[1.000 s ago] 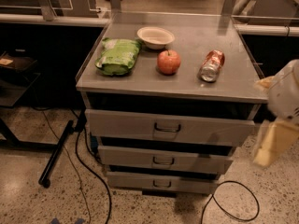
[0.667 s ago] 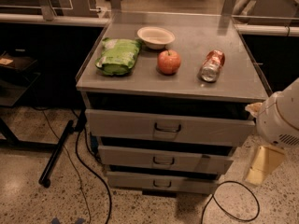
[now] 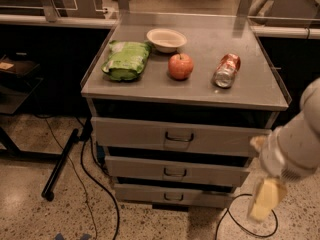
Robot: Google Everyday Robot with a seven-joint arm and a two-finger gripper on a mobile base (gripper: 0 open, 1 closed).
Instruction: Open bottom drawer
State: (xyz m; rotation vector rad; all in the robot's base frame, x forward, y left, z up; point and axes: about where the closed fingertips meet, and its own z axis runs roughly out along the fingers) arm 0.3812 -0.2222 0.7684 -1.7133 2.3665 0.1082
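The grey cabinet has three drawer fronts stacked one under another. The bottom drawer [image 3: 172,196] is the lowest and shortest, shut, with a small dark loop handle [image 3: 173,197] at its centre. My arm comes in from the right edge. My gripper [image 3: 264,200], with pale yellow fingers, hangs low at the right of the cabinet. It is level with the bottom drawer, to the right of the drawer's right end and apart from its handle.
On the cabinet top [image 3: 250,91] lie a green bag [image 3: 126,59], a white bowl [image 3: 166,38], a red apple [image 3: 180,66] and a tipped can [image 3: 227,70]. Black cables [image 3: 100,184] run over the floor at left and under the gripper. A dark bar [image 3: 60,165] leans at left.
My arm has moved down and left, toward the cabinet's lower right side. The drawers and the things on top have not moved.
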